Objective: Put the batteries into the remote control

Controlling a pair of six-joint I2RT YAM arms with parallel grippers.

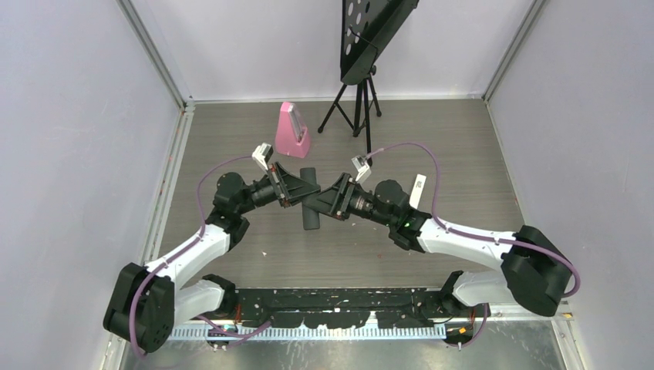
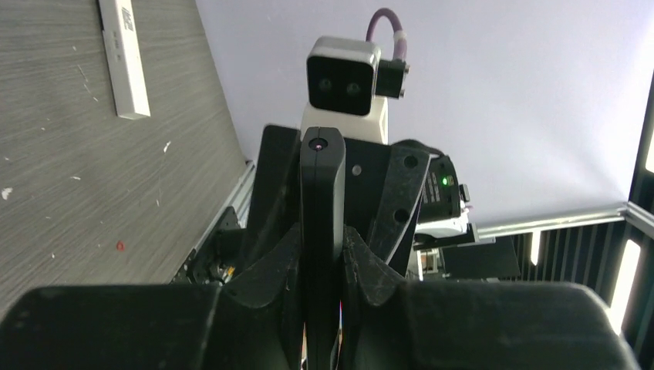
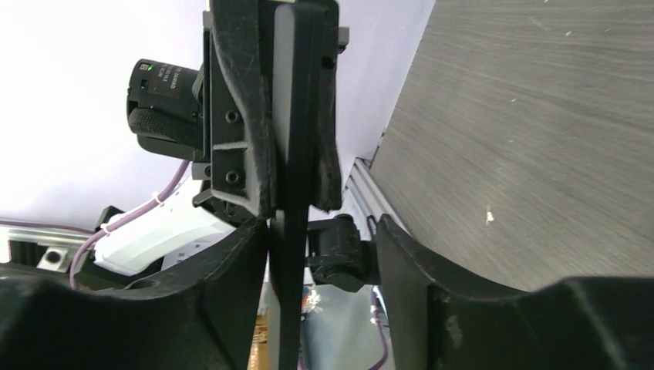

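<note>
One remote control point(image 2: 322, 185): left gripper point(image 2: 321, 254) pinches it, right gripper point(image 3: 324, 231) spread around it.

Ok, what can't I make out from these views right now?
No batteries show in any view; whether any sit inside the remote cannot be told.
The battery cover: in the top view, the left hand and right hand cover the remote's middle; both wrist views show only its thin edge.
The white remote: in the left wrist view, the top edge cuts it off.
</note>
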